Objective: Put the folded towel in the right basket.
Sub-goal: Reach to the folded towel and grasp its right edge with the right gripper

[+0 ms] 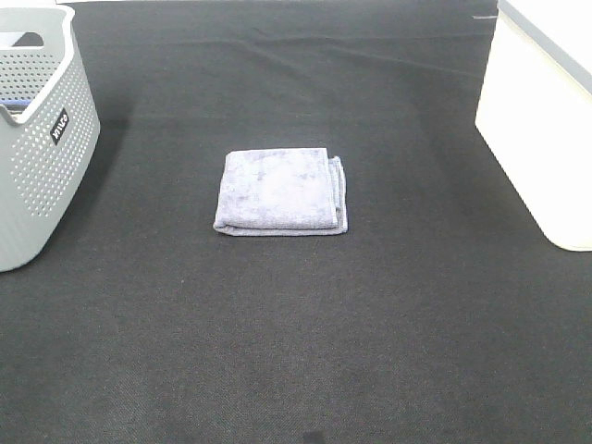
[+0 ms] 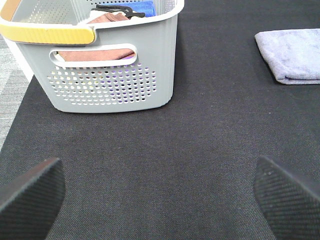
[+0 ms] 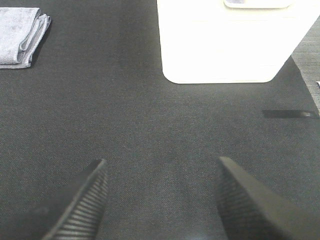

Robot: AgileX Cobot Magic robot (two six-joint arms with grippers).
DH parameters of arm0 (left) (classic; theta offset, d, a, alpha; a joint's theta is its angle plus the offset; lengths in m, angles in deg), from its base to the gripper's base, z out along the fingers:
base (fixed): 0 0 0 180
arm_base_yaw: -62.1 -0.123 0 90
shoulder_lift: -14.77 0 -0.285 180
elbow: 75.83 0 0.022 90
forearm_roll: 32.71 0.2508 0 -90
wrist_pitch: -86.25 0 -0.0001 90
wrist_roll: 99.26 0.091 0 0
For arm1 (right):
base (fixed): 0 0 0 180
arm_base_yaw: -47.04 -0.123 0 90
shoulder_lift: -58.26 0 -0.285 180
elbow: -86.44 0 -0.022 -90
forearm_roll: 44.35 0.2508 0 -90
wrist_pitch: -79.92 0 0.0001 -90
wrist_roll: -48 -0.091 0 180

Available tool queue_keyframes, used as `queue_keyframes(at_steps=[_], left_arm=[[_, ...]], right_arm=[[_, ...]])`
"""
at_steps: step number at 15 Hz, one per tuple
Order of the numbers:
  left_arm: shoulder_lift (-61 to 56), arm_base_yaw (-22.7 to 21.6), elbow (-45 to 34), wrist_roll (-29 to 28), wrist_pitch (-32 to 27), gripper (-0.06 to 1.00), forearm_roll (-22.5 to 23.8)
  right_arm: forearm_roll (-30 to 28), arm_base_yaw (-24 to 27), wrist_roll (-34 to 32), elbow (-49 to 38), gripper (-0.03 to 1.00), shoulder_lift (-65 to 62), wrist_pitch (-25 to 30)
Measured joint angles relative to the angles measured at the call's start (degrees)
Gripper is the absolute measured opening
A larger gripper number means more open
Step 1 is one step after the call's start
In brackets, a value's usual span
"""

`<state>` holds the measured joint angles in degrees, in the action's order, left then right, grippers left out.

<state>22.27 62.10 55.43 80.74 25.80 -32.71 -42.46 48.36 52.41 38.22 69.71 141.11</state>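
Overhead, folded towel (image 1: 280,192), wrist views add left gripper (image 2: 160,192), right gripper (image 3: 161,192), spread

The only writing is on the grey basket (image 1: 37,139) at the left of the desk (image 1: 296,351). It is a small black label (image 1: 58,127) with white capital letters, set slantwise on the perforated side wall below the rim. The word begins with an M, and the remaining letters are too small to read with certainty.
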Motion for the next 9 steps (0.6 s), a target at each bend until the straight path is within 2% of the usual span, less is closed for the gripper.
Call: queue_keyframes(at_steps=[9], left_arm=[[0.0, 0.0, 0.0, 0.0, 0.0, 0.97, 0.0]], right_arm=[[0.0, 0.0, 0.0, 0.0, 0.60, 0.0, 0.0]])
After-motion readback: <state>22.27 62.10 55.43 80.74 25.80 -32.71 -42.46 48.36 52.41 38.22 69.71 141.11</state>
